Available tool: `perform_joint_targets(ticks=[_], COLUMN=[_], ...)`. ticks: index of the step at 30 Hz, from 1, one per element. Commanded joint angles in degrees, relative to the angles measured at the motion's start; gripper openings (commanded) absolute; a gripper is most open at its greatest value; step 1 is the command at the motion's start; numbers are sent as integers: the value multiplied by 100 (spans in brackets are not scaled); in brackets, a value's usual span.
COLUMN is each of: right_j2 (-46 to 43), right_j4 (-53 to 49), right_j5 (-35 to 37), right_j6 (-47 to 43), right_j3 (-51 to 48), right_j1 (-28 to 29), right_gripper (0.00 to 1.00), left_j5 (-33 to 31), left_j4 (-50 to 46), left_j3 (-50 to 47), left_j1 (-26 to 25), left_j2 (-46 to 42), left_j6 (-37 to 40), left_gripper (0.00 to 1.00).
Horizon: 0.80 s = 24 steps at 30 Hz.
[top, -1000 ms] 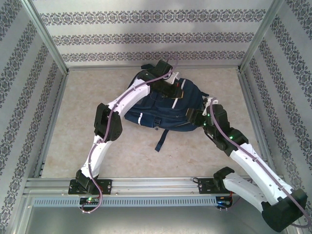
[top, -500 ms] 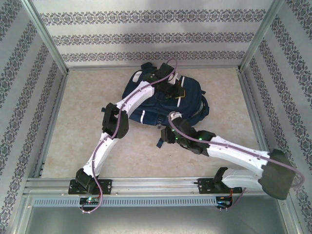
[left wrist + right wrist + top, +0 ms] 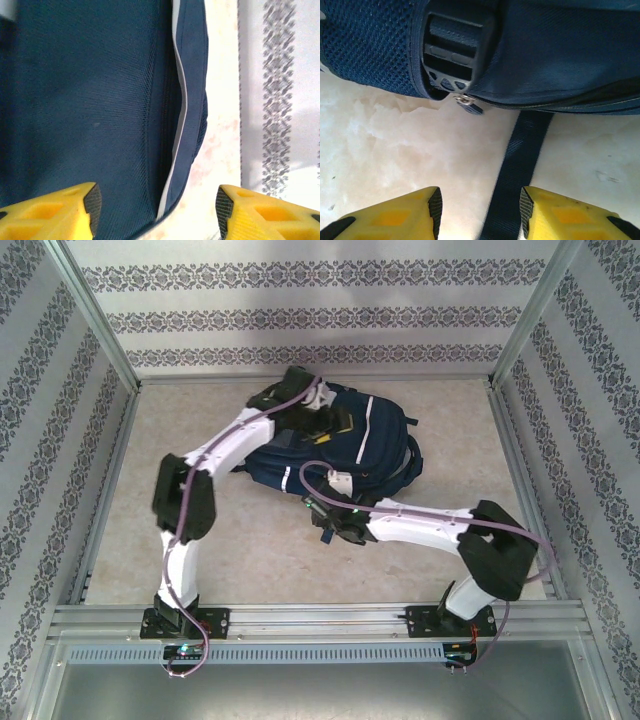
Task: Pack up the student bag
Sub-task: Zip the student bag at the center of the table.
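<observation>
At centre of the table [image 3: 120, 500], the student bag [image 3: 380, 445] lies flat. Left gripper [image 3: 155, 200] open over its fabric. Right gripper [image 3: 480, 202] open at its near edge, a dark strap [image 3: 520, 155] between the jaws.

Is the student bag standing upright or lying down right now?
Lying down: the student bag rests flat on the table, its strap trailing along the surface.

We see a beige marbled tabletop [image 3: 250, 560] enclosed by three walls papered in grey floral bands: back wall [image 3: 310, 315], left wall [image 3: 45, 440] and right wall [image 3: 595, 440]. Slanted aluminium posts [image 3: 95, 315] stand at the far corners. An aluminium rail [image 3: 320, 618] crosses the near edge, with a slotted grey strip [image 3: 320, 652] just beside it.
</observation>
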Motion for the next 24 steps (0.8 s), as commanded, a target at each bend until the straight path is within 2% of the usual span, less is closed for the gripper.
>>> perform_joint_targets(ticks=[1,8,11,24], right_j2=[301,844,1087,1843], right_j4=[-7,-75,-40,451], right_j5=[218,612,695,839], right_j6=[184,394,530,418], right_j3=[342,719,821,1154], right_j1=[104,97,36,-379], right_gripper=[46,49,47,39], left_j5=[-315,-379,-423,-992], left_j4=[428,1219,1438,2139], left_j3=[-656,-2415,-2966,-4909], left_j1=[236,650,776,802], left_j2=[-756,-2164,-2618,-3935], left_j6=[-214,-992,-1177,-1690], left_gripper=[64,67,66,65])
